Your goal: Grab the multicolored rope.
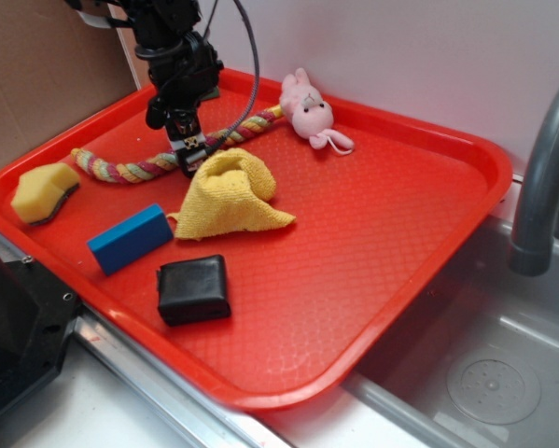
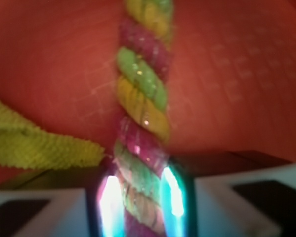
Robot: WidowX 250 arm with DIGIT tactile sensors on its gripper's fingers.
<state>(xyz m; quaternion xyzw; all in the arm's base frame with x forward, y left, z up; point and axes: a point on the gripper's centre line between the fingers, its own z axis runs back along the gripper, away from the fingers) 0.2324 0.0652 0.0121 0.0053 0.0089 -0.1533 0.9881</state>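
The multicolored rope [image 1: 134,170] lies across the back left of the red tray [image 1: 372,243], a twisted cord of pink, yellow, green and red running from the left toward the pink bunny. My gripper [image 1: 188,157] stands down on the rope's middle, just behind the yellow cloth [image 1: 230,194]. In the wrist view the rope [image 2: 143,94] runs straight up the frame and passes between my two fingers [image 2: 110,202], which press against its sides. The gripper [image 2: 142,197] is shut on the rope. The rope rests on the tray.
A pink plush bunny [image 1: 307,110] sits at the tray's back. A yellow sponge [image 1: 44,192], a blue block [image 1: 130,239] and a black block [image 1: 194,288] lie on the left and front. A sink and grey faucet [image 1: 540,177] are to the right. The cloth's edge [image 2: 39,143] shows left of the fingers.
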